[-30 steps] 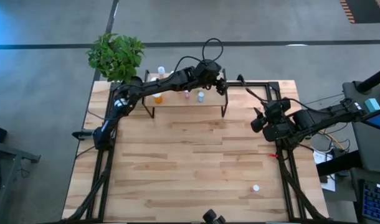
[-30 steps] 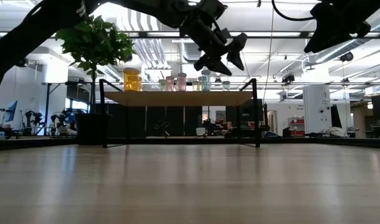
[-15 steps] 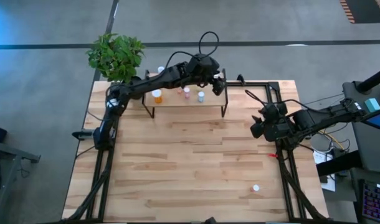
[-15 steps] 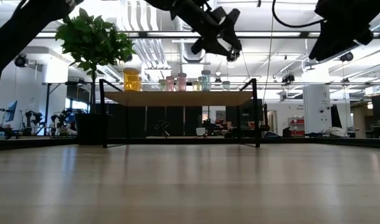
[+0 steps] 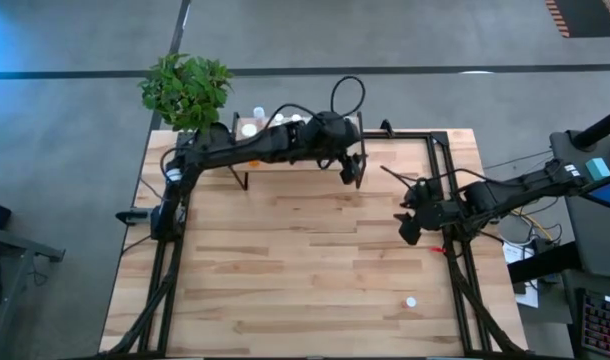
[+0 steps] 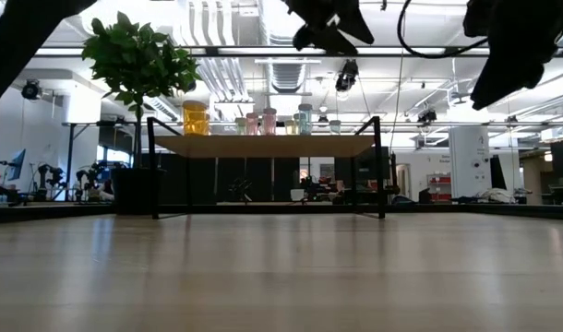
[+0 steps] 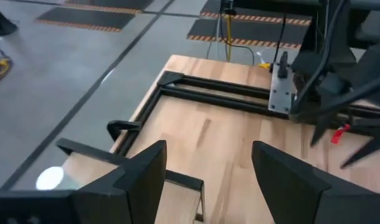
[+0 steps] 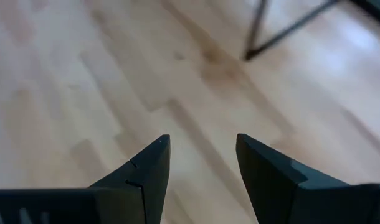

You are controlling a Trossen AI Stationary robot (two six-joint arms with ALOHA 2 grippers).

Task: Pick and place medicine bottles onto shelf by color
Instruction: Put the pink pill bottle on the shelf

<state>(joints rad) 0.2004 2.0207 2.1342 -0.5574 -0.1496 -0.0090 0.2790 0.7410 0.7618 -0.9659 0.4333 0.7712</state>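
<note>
The shelf (image 6: 263, 146) stands on thin black legs at the table's far side. A row of medicine bottles rests on it: an orange one (image 6: 196, 118), pink ones (image 6: 261, 122) and a teal one (image 6: 305, 119). In the high view my left arm covers most of the board. My left gripper (image 5: 353, 170) (image 7: 209, 155) hangs open and empty above the shelf's right end, on its near side. My right gripper (image 5: 405, 228) (image 8: 202, 146) is open and empty over bare tabletop at the right. One white-capped bottle (image 5: 411, 301) stands alone near the table's near right corner.
A potted plant (image 5: 185, 88) stands at the far left corner, beside the shelf. Black frame rails (image 7: 221, 93) run along the table's far and right edges. Wide bare wood (image 5: 305, 260) lies between the shelf and the near edge.
My left gripper has risen from just above the shelf's right end and drawn back toward the near edge, rolling as it went; it stays open and empty. My right gripper has tipped further down and swung a little toward the near edge, still open.
</note>
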